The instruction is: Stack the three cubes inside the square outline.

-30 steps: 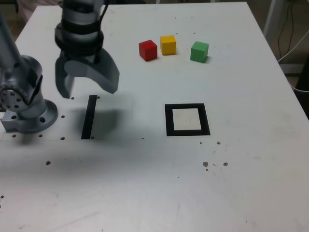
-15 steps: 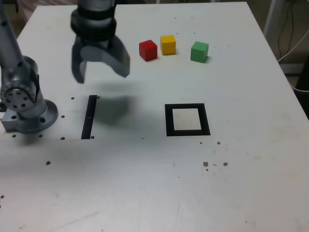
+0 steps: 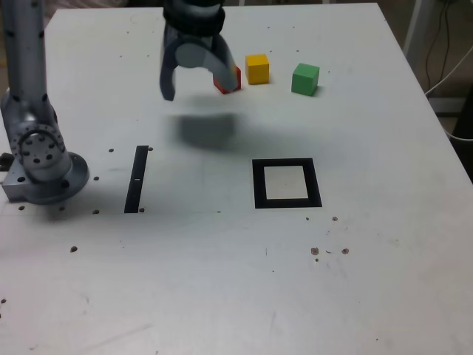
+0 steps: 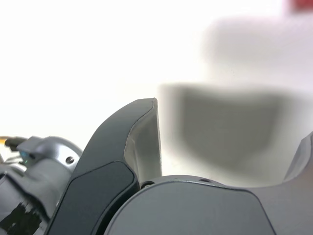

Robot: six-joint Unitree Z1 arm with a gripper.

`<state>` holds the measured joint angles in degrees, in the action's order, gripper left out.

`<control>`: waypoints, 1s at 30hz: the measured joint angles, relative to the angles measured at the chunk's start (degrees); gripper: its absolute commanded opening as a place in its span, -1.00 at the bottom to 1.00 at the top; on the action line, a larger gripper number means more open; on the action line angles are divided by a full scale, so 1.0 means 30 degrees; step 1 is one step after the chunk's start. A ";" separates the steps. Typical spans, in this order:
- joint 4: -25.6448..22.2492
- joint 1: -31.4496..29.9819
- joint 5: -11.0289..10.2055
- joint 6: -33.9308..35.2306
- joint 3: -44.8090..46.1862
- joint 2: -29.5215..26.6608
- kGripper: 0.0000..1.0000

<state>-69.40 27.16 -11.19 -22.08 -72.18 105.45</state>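
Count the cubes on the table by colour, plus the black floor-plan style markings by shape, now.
Red cubes: 1
Yellow cubes: 1
Green cubes: 1
Black square outlines: 1
Black straight strips: 1
Total: 5 (3 cubes, 2 markings)

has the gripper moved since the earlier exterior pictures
Yes: the gripper has shifted toward the exterior view's right, away from the black strip and up to the red cube.
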 measured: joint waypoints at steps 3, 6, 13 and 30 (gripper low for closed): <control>-0.0041 0.0834 -0.0010 -0.0724 -0.0977 0.0822 0.98; -0.0242 0.1485 -0.0012 -0.1399 -0.2046 0.1525 0.98; -0.0949 0.2627 -0.0013 -0.2418 -0.3865 0.2592 0.98; -0.1259 0.4420 -0.0272 -0.4747 -0.5511 0.3864 0.98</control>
<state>-73.17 40.42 -12.01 -36.32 -88.72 117.04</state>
